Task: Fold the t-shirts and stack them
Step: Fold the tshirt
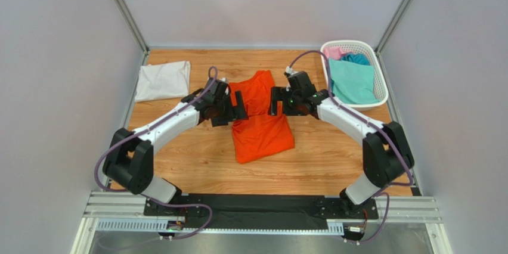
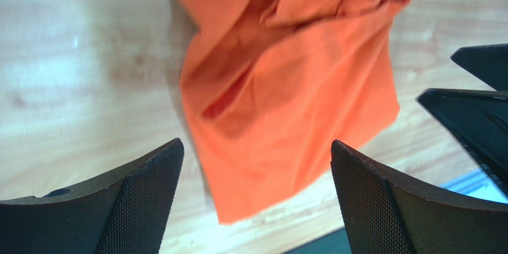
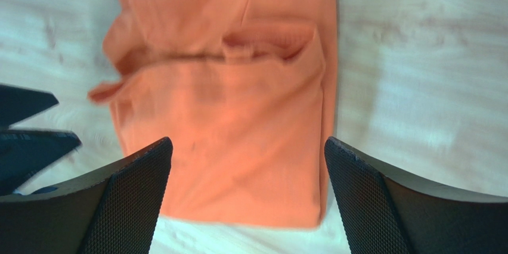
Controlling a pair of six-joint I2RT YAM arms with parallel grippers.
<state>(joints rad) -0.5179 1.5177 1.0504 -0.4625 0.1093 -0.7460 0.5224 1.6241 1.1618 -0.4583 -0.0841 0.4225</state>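
Note:
A bright orange t-shirt point(image 1: 260, 120) lies partly folded in the middle of the table, its near half doubled over. It also shows in the left wrist view point(image 2: 286, 87) and the right wrist view point(image 3: 232, 117). My left gripper point(image 1: 239, 112) is open and empty above the shirt's left edge. My right gripper point(image 1: 274, 101) is open and empty above its right edge. A folded white t-shirt point(image 1: 162, 80) lies at the far left. Teal point(image 1: 353, 81), pink point(image 1: 334, 53) and blue point(image 1: 356, 59) shirts sit in the basket.
The white lattice basket point(image 1: 381, 87) stands at the far right. Grey walls close in the wooden table point(image 1: 197, 158) on three sides. The other gripper's black fingers point(image 2: 477, 99) show at the right edge of the left wrist view.

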